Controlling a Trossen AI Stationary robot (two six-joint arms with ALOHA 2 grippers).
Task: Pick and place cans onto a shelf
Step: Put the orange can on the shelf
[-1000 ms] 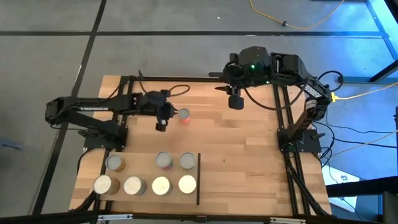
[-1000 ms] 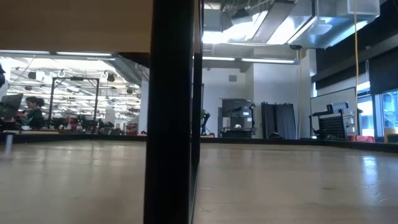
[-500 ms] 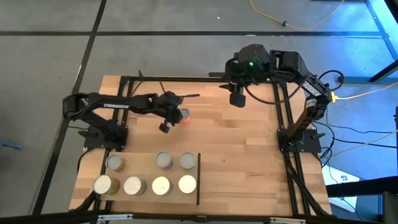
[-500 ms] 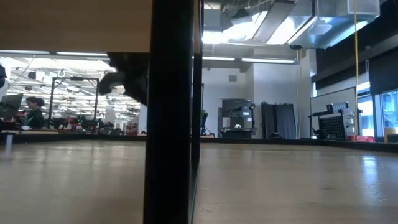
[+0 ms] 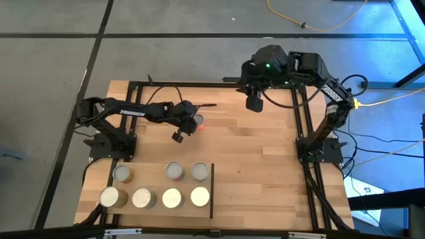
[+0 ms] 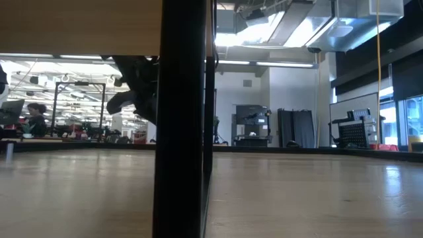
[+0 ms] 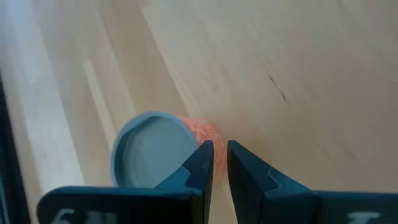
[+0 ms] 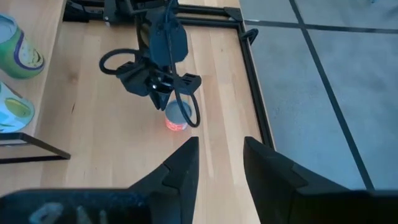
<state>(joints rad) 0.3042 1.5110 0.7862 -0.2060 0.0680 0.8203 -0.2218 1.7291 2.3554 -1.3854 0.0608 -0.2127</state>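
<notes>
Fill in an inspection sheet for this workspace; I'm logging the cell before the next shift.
Surface: plank-patterned wooden tabletop, bare at the middle and right.
Job's things: seven upright round-topped cans stand on the smooth light-wood shelf panel; one silver-topped orange-red can stands alone near the far edge.
Clutter: nothing seen.
Grippers: left pincer sits beside the orange-red can, fingers nearly together, not around it; right pincer hangs open near the far edge.
Cables: black cable loops along the left arm; yellow cable lies on the floor.
Surroundings: grey floor; an open hall with equipment shows in the low view.
</notes>
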